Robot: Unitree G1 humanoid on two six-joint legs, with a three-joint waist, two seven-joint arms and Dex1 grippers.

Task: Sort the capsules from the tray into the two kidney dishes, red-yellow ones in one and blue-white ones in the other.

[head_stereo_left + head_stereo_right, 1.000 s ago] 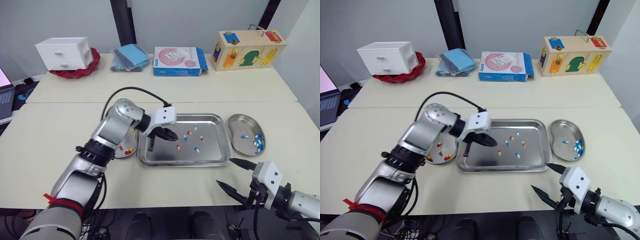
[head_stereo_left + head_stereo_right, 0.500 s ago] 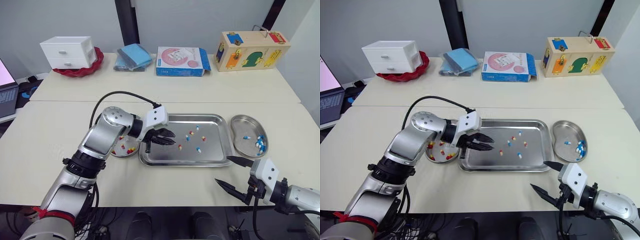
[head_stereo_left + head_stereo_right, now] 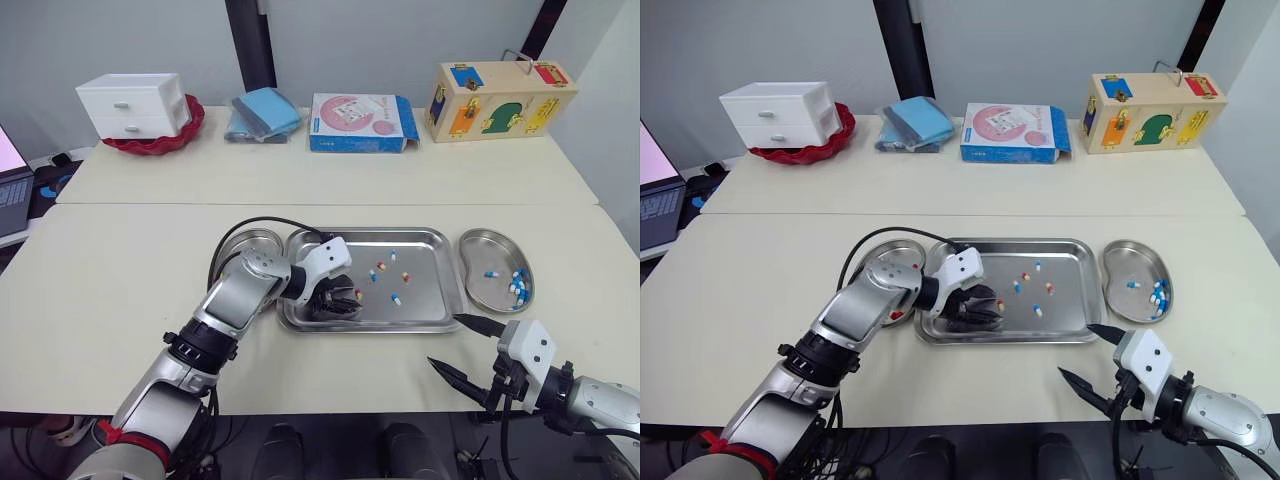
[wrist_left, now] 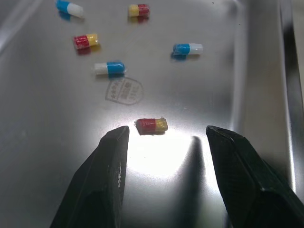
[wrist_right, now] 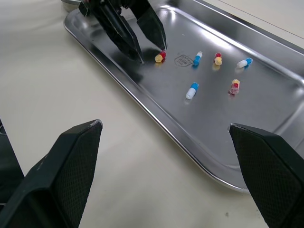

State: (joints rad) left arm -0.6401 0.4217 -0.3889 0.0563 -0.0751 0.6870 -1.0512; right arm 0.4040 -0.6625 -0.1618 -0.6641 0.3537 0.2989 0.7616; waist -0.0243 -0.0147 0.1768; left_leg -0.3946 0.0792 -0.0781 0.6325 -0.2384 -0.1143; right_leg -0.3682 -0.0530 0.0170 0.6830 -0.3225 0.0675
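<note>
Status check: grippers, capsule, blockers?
Left gripper open, low in tray, red-yellow capsule lined up between jaws, not gripped. Right gripper open, at table near edge. Nothing blocking.

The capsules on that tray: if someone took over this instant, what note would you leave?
Left gripper: open, low over the tray, a red-yellow capsule between its fingertips, not gripped.
Right gripper: open, off the tray's near right corner, holding nothing.
Done: several blue-white capsules lie in the right kidney dish.
To do: six capsules on the tray, three of each colour; left kidney dish partly hidden.
</note>
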